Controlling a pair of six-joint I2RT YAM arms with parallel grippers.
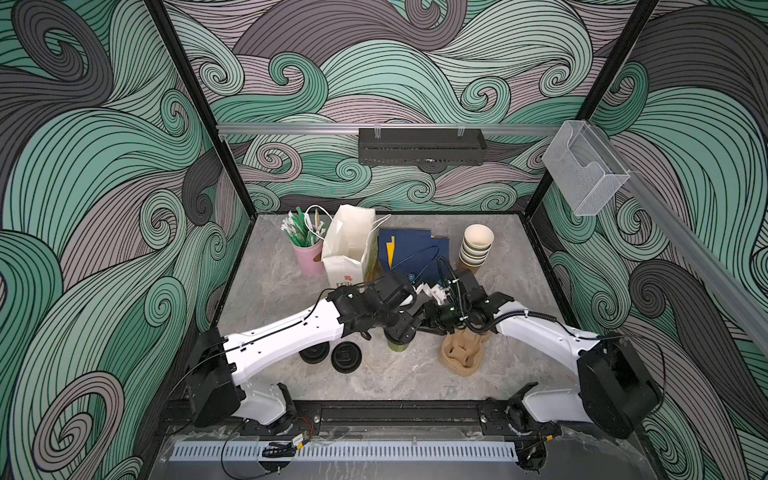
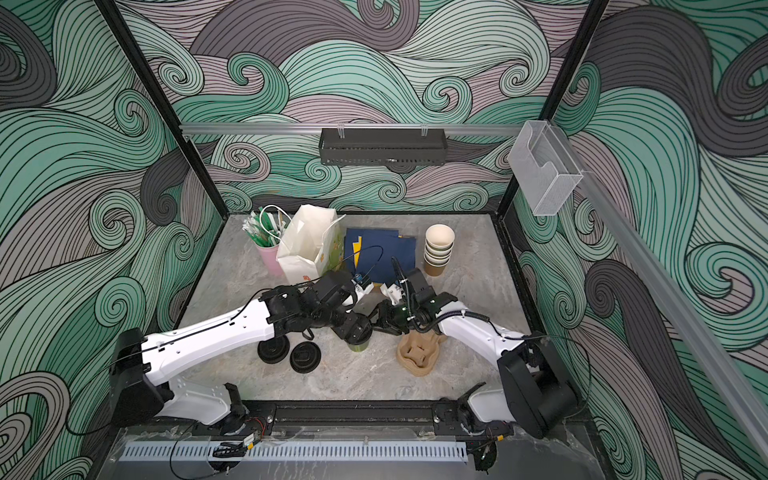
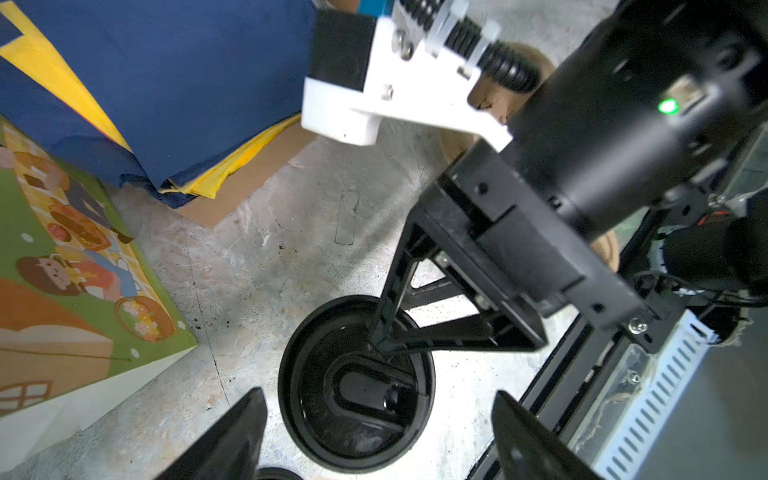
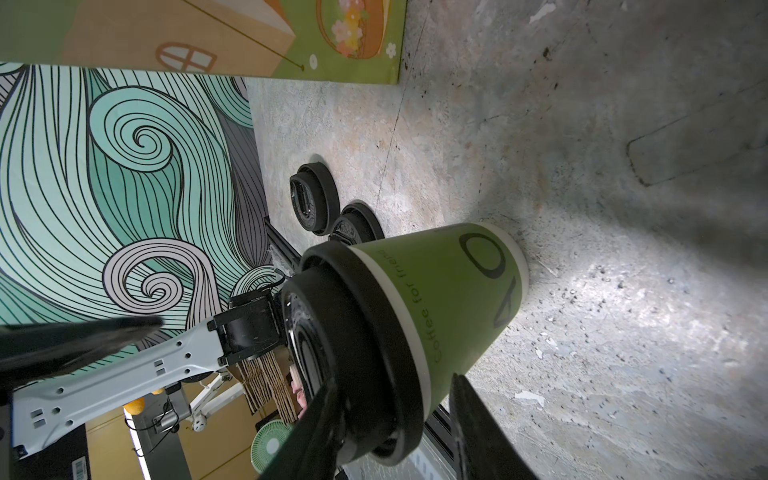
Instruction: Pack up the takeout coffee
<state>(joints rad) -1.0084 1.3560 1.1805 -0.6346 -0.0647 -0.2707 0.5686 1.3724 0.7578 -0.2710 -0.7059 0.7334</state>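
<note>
One takeout coffee [image 4: 457, 299], an olive-green cup under a black sip lid [image 3: 357, 386], stands on the stone table at front centre in both top views [image 1: 399, 345] [image 2: 359, 344]. My left gripper [image 3: 378, 392] hangs straight above it, open, its fingers wide of the lid on both sides and touching nothing. My right gripper [image 4: 395, 379] comes in from the right with its jaws apart, astride the lid's edge. One finger lies over the lid top and the other sits beside the cup wall, with a slim gap showing. The white paper bag [image 1: 351, 245] stands open at the back.
One loose black lid [image 1: 345, 357] and a lid stack [image 1: 314, 353] lie left of the cup. A pulp cup carrier [image 1: 463, 353] sits to its right. Behind are blue napkins [image 1: 415, 249], stacked lidless cups [image 1: 476, 247] and a pink cup of straws [image 1: 307, 249].
</note>
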